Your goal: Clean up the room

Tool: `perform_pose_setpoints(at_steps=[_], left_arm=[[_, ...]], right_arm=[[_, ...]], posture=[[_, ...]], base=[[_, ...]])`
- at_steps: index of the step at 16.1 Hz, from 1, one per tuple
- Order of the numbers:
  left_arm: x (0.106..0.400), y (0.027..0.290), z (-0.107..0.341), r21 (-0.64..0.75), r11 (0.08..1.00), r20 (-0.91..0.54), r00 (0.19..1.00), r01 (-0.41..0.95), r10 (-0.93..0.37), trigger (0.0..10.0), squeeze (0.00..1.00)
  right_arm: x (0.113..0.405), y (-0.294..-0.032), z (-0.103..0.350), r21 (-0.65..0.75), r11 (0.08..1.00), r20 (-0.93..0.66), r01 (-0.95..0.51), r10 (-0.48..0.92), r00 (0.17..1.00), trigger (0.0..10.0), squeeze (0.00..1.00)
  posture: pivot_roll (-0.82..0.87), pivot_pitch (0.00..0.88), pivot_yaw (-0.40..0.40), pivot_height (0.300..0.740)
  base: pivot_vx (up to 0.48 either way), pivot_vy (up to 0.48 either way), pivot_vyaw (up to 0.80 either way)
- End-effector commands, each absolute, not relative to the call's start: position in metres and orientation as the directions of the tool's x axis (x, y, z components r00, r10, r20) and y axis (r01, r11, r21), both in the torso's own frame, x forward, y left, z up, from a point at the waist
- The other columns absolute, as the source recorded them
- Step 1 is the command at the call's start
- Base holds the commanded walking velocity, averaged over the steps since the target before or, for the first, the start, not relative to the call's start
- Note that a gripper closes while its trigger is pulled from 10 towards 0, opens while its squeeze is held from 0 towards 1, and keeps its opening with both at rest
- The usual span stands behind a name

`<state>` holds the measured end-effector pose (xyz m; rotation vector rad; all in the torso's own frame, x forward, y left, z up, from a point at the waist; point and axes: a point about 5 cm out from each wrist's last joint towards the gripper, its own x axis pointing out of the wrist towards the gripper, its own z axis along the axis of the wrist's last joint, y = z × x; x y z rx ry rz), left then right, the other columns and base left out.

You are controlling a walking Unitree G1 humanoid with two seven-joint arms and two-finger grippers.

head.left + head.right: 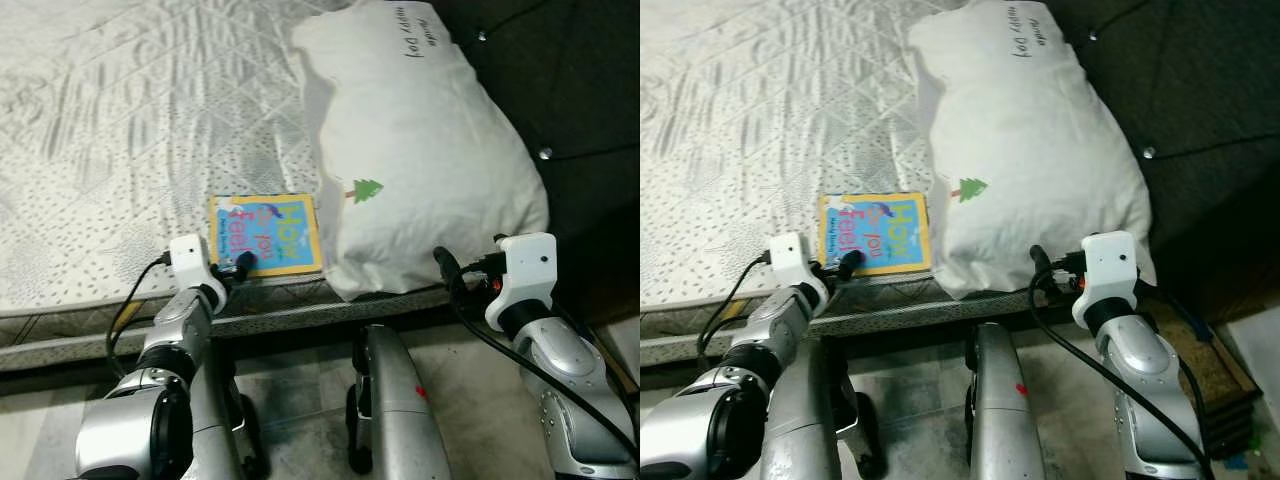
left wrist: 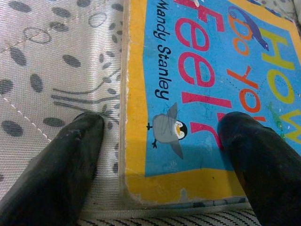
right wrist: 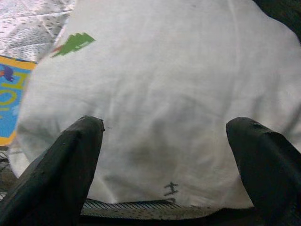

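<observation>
Left wrist view: blue book point(image 2: 207, 89), yellow border, scuffed corner, flat on the mattress point(image 2: 51, 61). Left gripper point(image 2: 162, 160) spread wide, straddling that corner.

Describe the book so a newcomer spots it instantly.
Start at the grey quilted mattress and follow its near edge to the big white pillow. Beside it lies the book, flat, with the left gripper straddling its corner. It alone is brightly coloured: yellow-bordered blue cover.

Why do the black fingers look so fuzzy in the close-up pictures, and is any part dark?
Left wrist view: the fingers are soft, too close, while the book print stays sharp. Right wrist view: same blur on the fingers, pillow evenly lit. Eye views: the headboard is dark, the mattress bright.
</observation>
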<state>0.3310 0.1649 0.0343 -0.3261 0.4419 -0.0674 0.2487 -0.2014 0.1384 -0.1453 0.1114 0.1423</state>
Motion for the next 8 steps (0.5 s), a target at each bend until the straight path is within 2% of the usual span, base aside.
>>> perform_pose_setpoints(at_steps=[1,8], left_arm=[[0.316,0.139,0.013,-0.358,0.933,-0.504,0.833,0.037,-0.227,10.0,0.00],[0.332,0.158,0.037,-0.340,0.940,-0.390,0.914,-0.029,-0.113,10.0,0.00]], right_arm=[[0.248,-0.202,0.136,-0.130,0.981,-0.134,-0.141,0.124,0.983,10.0,0.00],[0.263,-0.191,0.134,-0.095,0.984,-0.099,-0.153,0.144,0.985,10.0,0.00]], posture=[[-0.26,0.209,-0.065,0.566],[-0.20,0.149,-0.045,0.566]], base=[[0.000,0.000,0.00],[0.000,0.000,0.00]])
